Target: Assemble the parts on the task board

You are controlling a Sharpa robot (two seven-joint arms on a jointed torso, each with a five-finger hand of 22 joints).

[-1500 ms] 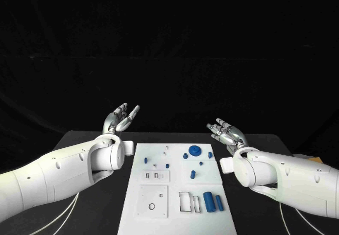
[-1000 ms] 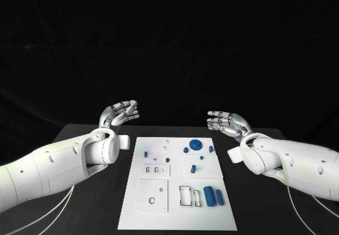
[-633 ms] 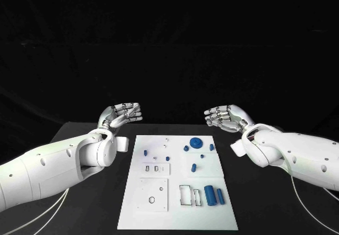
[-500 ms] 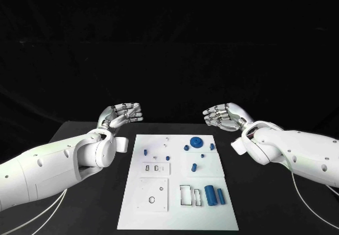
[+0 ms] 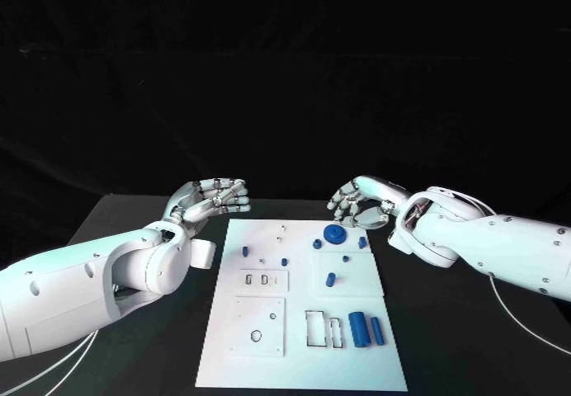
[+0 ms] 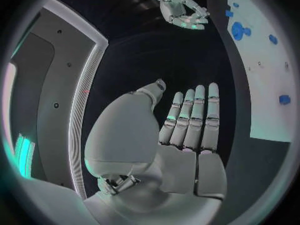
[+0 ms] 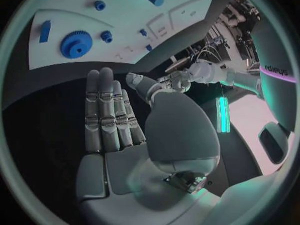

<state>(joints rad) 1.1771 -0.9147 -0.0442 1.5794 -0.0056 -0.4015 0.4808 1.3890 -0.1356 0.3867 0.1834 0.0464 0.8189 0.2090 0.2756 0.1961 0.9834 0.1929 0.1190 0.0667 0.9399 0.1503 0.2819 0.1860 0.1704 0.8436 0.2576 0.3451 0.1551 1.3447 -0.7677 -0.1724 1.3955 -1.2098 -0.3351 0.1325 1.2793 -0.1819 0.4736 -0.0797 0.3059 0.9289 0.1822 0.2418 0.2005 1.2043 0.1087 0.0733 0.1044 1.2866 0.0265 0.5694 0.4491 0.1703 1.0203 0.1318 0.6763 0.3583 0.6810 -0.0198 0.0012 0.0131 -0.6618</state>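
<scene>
We see the task board (image 5: 304, 346) in the middle of the table (image 5: 143, 239). On its far right part lies a gear (image 5: 336, 234); two cylinders (image 5: 366, 327) lie side by side on its near right part. The left hand (image 5: 212, 199) and right hand (image 5: 361, 203) hang above the far corners.

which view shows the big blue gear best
The right wrist view: the big blue gear sits close, its toothed rim plain. The head view shows it small at the task board's far end; the left wrist view shows a blue blob.
</scene>
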